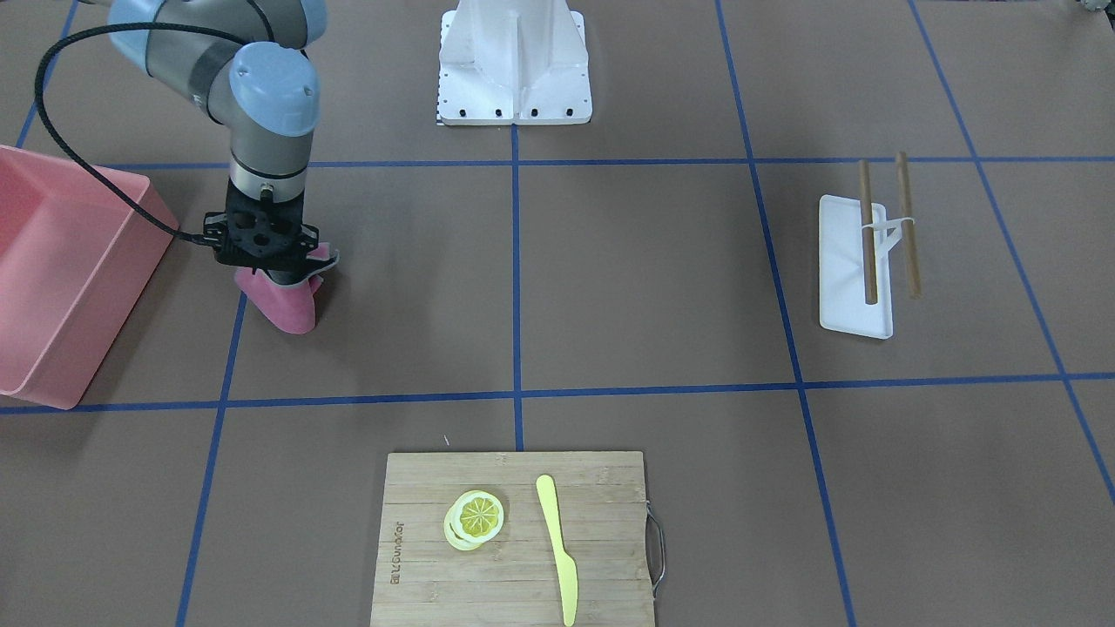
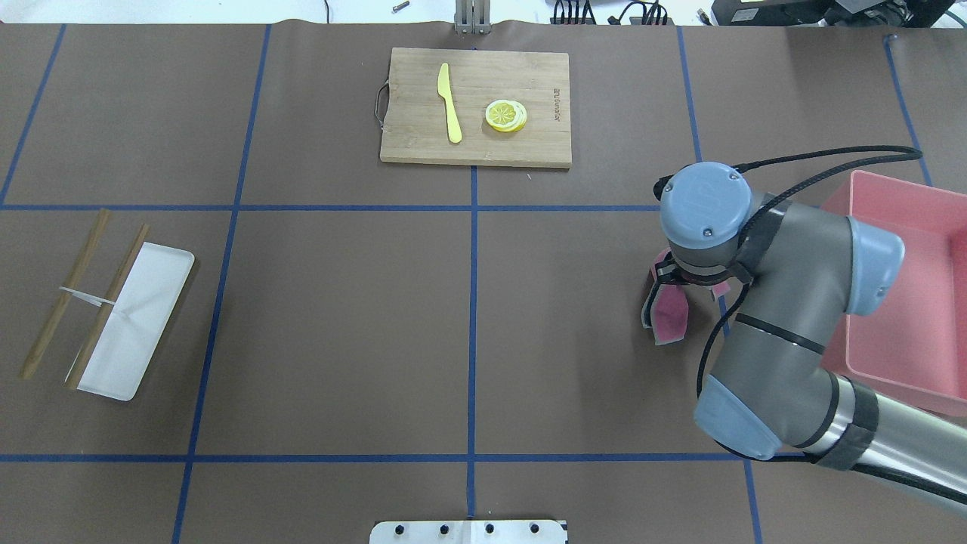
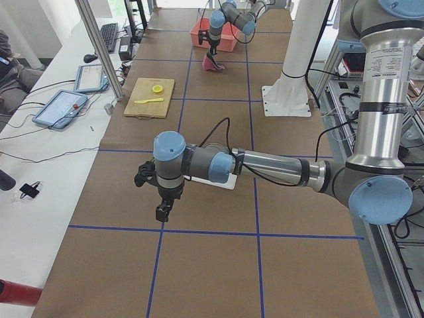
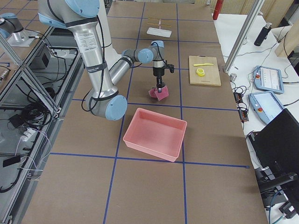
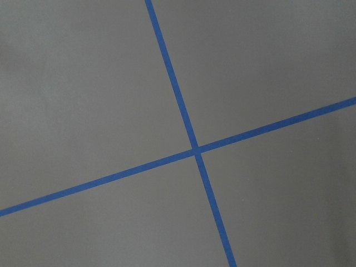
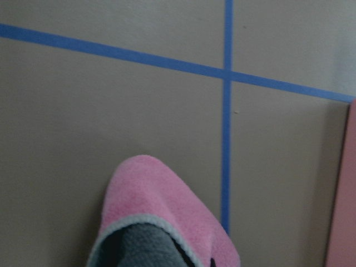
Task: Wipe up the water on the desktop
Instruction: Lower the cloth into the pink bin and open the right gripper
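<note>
The desktop [image 1: 645, 279] is a matte brown surface with blue tape lines; I see no water on it. My right gripper [image 1: 277, 277] points down and is shut on a pink cloth with a grey inner side [image 1: 286, 306], which hangs to the desktop beside a tape line. The cloth also shows in the overhead view [image 2: 669, 317] and the right wrist view [image 6: 156, 206]. My left gripper [image 3: 162, 212] shows only in the exterior left view, low over the desktop, and I cannot tell whether it is open. The left wrist view shows only the bare desktop [image 5: 100, 83].
A pink bin [image 1: 61, 279] stands close beside the right arm. A bamboo cutting board [image 1: 418, 540] carries lemon slices [image 1: 476, 517] and a yellow knife [image 1: 557, 549]. A white tray [image 1: 845, 287] with chopsticks [image 1: 908, 226] lies on the left arm's side. The white robot base [image 1: 514, 70] stands behind.
</note>
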`<state>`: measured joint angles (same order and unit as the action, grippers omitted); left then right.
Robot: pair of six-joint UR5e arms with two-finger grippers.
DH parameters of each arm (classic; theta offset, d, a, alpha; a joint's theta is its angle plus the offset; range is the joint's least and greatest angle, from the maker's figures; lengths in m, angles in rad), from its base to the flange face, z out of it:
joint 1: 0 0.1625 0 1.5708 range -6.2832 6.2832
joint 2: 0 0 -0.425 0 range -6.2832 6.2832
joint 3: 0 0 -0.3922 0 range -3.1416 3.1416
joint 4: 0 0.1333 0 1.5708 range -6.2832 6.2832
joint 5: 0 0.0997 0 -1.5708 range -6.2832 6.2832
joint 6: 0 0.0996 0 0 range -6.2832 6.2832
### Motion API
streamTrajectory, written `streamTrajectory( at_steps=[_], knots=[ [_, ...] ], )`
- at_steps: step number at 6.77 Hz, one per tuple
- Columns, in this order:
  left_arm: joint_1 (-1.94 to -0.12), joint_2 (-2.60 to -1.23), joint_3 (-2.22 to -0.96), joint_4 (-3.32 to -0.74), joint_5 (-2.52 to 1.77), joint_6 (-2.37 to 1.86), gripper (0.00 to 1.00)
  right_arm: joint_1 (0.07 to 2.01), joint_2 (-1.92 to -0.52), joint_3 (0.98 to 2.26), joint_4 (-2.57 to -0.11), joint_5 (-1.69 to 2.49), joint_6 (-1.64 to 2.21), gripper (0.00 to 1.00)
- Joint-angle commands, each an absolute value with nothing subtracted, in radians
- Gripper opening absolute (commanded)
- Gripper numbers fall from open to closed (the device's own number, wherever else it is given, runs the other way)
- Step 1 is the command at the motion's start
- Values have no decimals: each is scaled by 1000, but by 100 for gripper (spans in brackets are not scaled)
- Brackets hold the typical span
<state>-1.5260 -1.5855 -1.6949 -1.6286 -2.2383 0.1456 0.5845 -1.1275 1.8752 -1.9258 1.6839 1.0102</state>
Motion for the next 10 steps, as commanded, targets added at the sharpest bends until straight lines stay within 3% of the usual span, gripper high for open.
streamTrajectory(
  at_steps=[1, 3, 4, 5, 8, 10],
  knots=[
    [-1526, -1585, -1692, -1628, -2240, 140, 98, 514, -972, 1751, -1668, 1687, 1314, 0],
    [-1526, -1585, -1683, -1628, -2241, 140, 98, 418, -712, 1549, -1586, 1569, 1650, 0],
    [-1526, -1585, -1683, -1628, -2241, 140, 98, 404, -691, 1560, -1589, 1539, 1693, 0],
    [-1526, -1586, -1680, -1628, -2243, 140, 98, 405, -791, 1615, -1601, 1554, 1636, 0],
    [-1525, -1588, -1672, -1629, -2246, 138, 98, 481, -1273, 2036, -1798, 1652, 1166, 0],
    [-1525, -1588, -1672, -1631, -2247, 138, 98, 698, -1351, 2241, -1889, 1790, 1011, 0]
  ],
)
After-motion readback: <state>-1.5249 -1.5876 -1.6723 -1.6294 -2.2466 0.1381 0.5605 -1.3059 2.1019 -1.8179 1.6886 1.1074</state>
